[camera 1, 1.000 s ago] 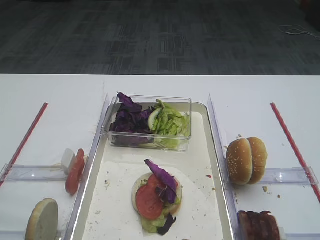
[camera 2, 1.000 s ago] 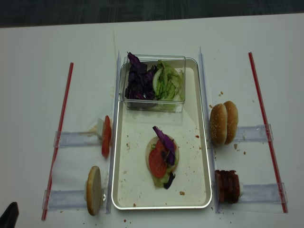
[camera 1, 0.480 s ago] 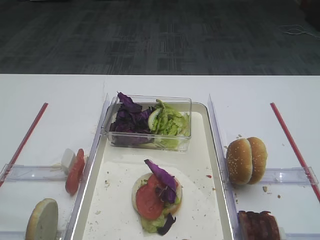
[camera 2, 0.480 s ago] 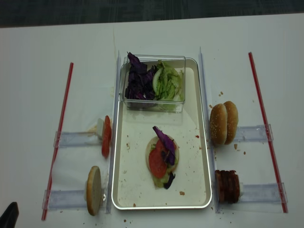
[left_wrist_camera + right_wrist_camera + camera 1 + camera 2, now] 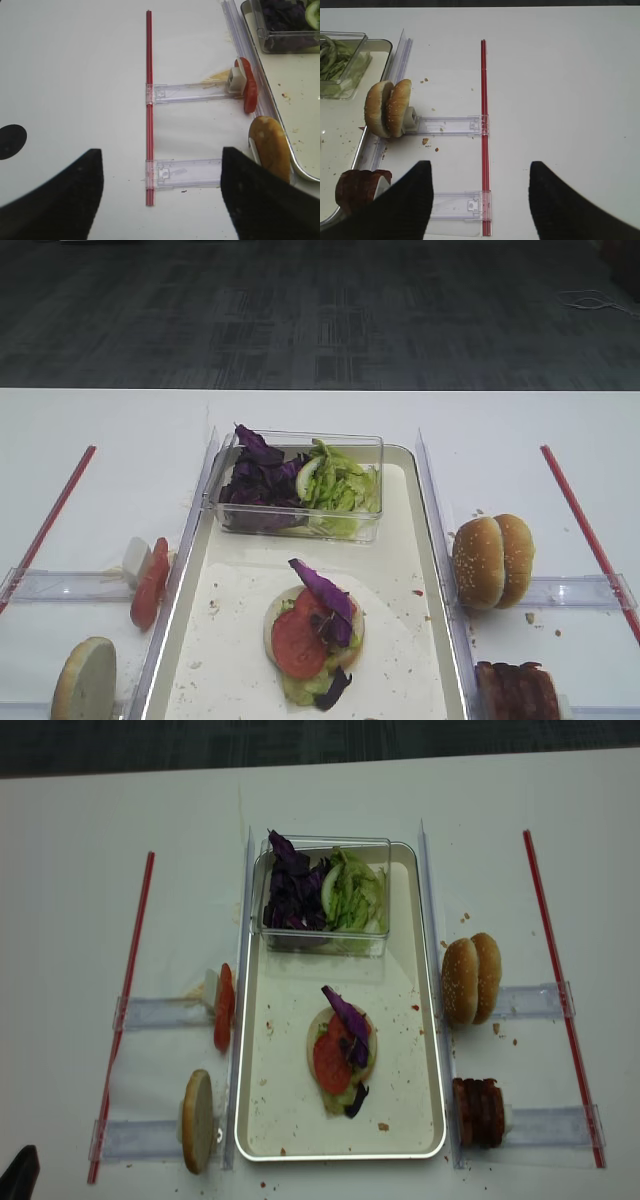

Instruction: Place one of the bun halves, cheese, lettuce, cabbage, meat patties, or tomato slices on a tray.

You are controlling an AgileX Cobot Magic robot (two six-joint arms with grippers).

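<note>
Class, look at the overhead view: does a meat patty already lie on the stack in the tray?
No. The stack shows only tomato, lettuce and cabbage; the meat patties stand outside the tray.

In the middle of the table we see the tray (image 5: pixel 262 1120), with a clear tub (image 5: pixel 325 940) at its far end. In that tub, cabbage (image 5: pixel 293 895) lies left of lettuce (image 5: pixel 355 892). Nearer on the tray, a bun half (image 5: pixel 318 1030) carries two tomato slices (image 5: pixel 331 1063). Left of the tray, another tomato slice (image 5: pixel 222 1008) stands farther than a lone bun half (image 5: pixel 197 1120). On the right, two bun halves (image 5: pixel 472 977) stand farther than the meat patties (image 5: pixel 478 1112).
</note>
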